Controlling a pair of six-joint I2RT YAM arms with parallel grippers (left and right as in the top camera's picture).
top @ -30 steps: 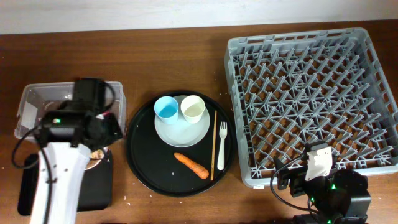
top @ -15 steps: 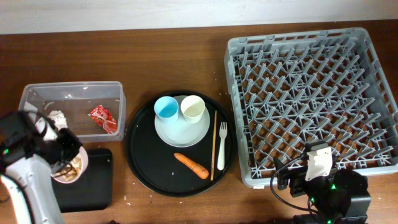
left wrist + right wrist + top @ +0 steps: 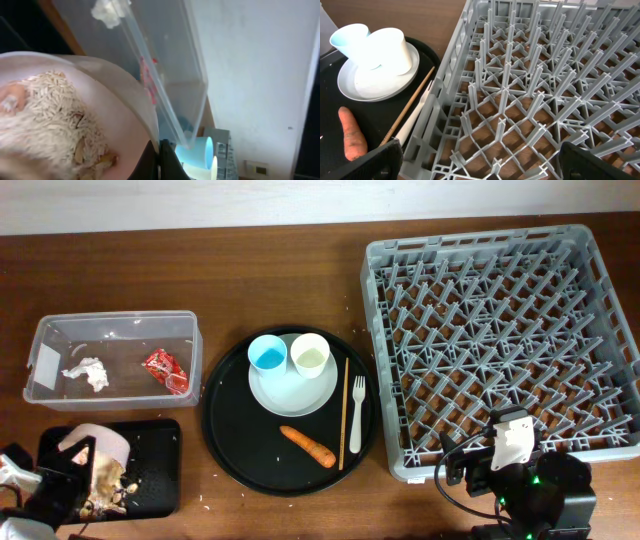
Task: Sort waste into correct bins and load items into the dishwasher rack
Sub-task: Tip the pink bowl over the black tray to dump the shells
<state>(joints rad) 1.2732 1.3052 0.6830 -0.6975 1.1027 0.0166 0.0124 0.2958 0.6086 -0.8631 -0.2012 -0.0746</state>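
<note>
Black right arm (image 3: 530,485), white wrist block, green light, looped black cables

Pinkish-white bowl (image 3: 115,95) fills lower left, tilted, holding pale rice-like grains and brownish food scraps (image 3: 55,125). Left gripper (image 3: 159,160) pinches its rim at bottom centre. Beyond: clear tub (image 3: 185,65), crumpled white tissue (image 3: 111,10) and red wrapper (image 3: 148,80) inside. Light-blue cup (image 3: 197,150) lower right, wall behind.

On the round tray (image 3: 230,442) sit two cups, a blue cup (image 3: 267,354) and a cream cup (image 3: 310,356), plus one plate (image 3: 290,392), one fork (image 3: 356,415), one chopstick (image 3: 343,415) and one carrot (image 3: 306,445). Left of it are one tub (image 3: 115,321), one tissue (image 3: 86,372), one wrapper (image 3: 160,366), one flat black tray (image 3: 155,465) and one bowl (image 3: 95,445). Right of it is one rack (image 3: 378,350).
</note>
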